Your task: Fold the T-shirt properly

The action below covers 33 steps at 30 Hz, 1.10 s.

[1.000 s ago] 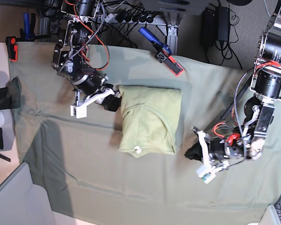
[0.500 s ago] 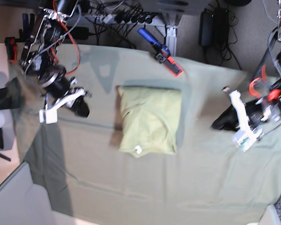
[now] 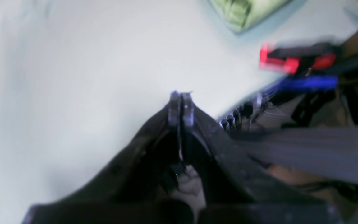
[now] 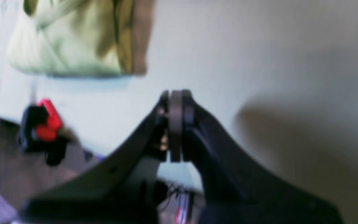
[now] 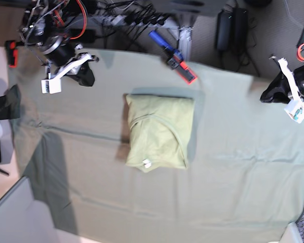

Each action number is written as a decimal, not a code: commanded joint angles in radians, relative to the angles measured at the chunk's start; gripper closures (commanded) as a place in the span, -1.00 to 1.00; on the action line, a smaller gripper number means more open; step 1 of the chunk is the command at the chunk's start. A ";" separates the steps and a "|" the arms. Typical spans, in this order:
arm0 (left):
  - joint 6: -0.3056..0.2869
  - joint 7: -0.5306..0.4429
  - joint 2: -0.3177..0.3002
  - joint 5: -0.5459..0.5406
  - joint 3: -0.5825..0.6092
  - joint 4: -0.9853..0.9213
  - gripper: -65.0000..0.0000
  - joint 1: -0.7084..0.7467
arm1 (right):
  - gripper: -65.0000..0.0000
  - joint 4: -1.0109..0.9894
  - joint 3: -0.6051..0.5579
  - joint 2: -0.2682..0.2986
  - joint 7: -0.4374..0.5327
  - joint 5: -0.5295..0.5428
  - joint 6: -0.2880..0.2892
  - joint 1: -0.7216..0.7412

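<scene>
The T-shirt (image 5: 159, 132) lies folded into a compact pale yellow-green rectangle in the middle of the table cloth (image 5: 233, 192), its small white tag (image 5: 147, 163) at the near edge. My right gripper (image 5: 86, 76) hovers at the far left, well clear of the shirt, jaws shut and empty. My left gripper (image 5: 271, 93) is over the far right edge, also shut and empty. The left wrist view shows the shut tips of the left gripper (image 3: 180, 99) with a shirt corner (image 3: 247, 11) far off. The right wrist view shows the shut right gripper (image 4: 174, 99) with the shirt (image 4: 73, 40) beyond it.
A blue-and-red clamp (image 5: 178, 59) grips the cloth's far edge and a red clamp (image 5: 12, 52) holds the far left corner. Cables and a power strip (image 5: 137, 17) lie behind the table. A dark object (image 5: 5, 104) sits at the left edge.
Both arms have drawn away from the shirt, the right one to the far left corner, the left one up to the far right edge. The folded shirt stays put.
</scene>
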 commanded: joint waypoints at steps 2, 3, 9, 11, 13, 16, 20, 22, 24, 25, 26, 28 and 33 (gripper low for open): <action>-0.008 -0.013 -0.014 -0.032 -0.051 0.021 1.00 0.063 | 1.00 0.029 0.006 0.012 0.018 0.019 0.037 -0.056; -0.008 0.002 -0.014 -0.050 -0.073 0.023 1.00 0.095 | 1.00 0.037 0.006 0.012 0.017 0.019 0.037 -0.081; -0.008 0.042 -0.014 -0.091 -0.155 0.027 1.00 0.295 | 1.00 0.054 0.006 0.010 0.018 0.045 0.037 -0.229; -0.008 0.039 -0.014 -0.056 -0.154 0.026 1.00 0.354 | 1.00 0.054 0.006 0.009 0.018 0.045 0.037 -0.267; -0.008 0.037 -0.014 -0.040 -0.153 0.022 1.00 0.406 | 1.00 0.053 0.006 0.010 0.017 0.045 0.037 -0.301; -0.008 0.030 -0.014 -0.010 -0.152 -0.001 1.00 0.469 | 1.00 0.052 0.004 0.009 0.017 0.043 0.037 -0.355; -0.008 0.026 -0.014 0.011 -0.152 -0.084 1.00 0.515 | 1.00 0.040 0.004 0.009 0.017 0.044 0.037 -0.418; -0.008 0.018 -0.014 0.030 -0.152 -0.150 1.00 0.514 | 1.00 0.030 0.004 0.009 0.018 0.044 0.037 -0.441; -0.008 0.015 -0.015 0.077 -0.147 -0.220 1.00 0.511 | 1.00 0.015 0.004 0.010 0.018 0.044 0.036 -0.457; -0.008 0.011 -0.015 0.103 -0.141 -0.253 1.00 0.511 | 1.00 0.006 0.004 0.009 0.017 0.043 0.036 -0.461; -0.008 0.005 -0.016 0.125 -0.130 -0.286 1.00 0.511 | 1.00 -0.008 0.003 0.010 0.016 0.040 0.036 -0.462; -0.008 -0.009 -0.028 0.152 -0.093 -0.343 1.00 0.511 | 1.00 -0.042 -0.005 0.010 0.014 0.040 0.036 -0.458; -0.008 -0.078 -0.065 0.266 0.069 -0.467 1.00 0.493 | 1.00 -0.143 -0.079 0.010 0.018 0.005 0.027 -0.458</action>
